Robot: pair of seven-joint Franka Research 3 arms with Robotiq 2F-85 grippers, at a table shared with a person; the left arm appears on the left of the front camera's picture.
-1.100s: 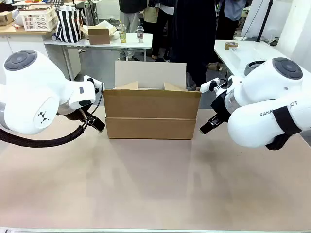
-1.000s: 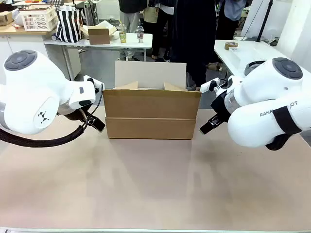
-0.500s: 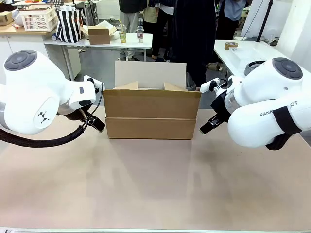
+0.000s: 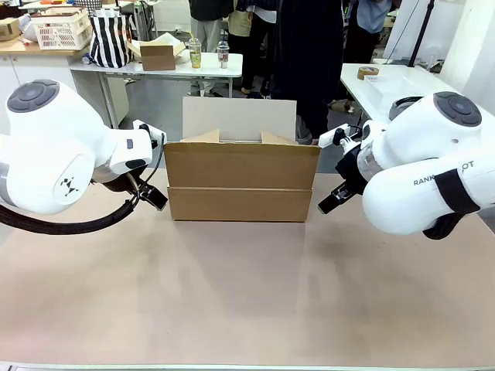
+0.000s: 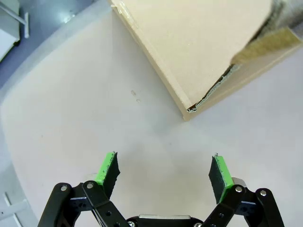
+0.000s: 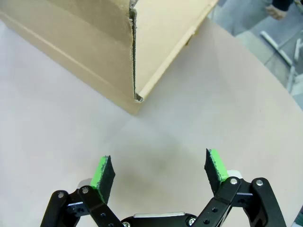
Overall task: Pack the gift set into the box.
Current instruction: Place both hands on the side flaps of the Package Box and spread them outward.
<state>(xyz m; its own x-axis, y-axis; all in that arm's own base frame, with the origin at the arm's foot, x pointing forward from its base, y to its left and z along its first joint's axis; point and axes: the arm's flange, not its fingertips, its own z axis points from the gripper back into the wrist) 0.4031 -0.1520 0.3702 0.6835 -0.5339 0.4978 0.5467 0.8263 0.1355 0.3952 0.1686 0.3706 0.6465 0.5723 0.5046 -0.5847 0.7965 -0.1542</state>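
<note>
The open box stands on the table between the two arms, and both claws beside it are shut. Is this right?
No: both claws are open. The wrist views show the left claw and right claw spread wide. The box does stand open between them.

Beyond the large brown corrugated cardboard carton (image 4: 241,182), the standing people in dark clothes (image 4: 309,62) shifted very slightly; nothing else visibly moved.
</note>
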